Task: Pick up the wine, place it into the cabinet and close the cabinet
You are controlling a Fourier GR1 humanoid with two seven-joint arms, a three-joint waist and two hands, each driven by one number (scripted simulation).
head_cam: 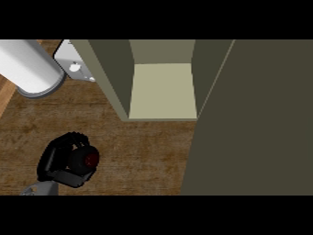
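My left hand [62, 161] shows at the lower left of the head view, on the end of its grey forearm. Its black fingers are curled round a dark red round thing [91, 158], which looks like the wine bottle seen from above; most of the bottle is hidden by the hand. The olive cabinet [111, 78] stands at the top middle, above and to the right of the hand. It is open, and its pale inner floor [162, 92] is bare. Its open door [267, 119] fills the right side of the view. My right hand does not show.
A large white cylinder [19, 64] with a grey rim lies at the top left, beside a grey bracket [74, 64] against the cabinet's left wall. Brown wooden counter [138, 147] stretches between the hand and the cabinet.
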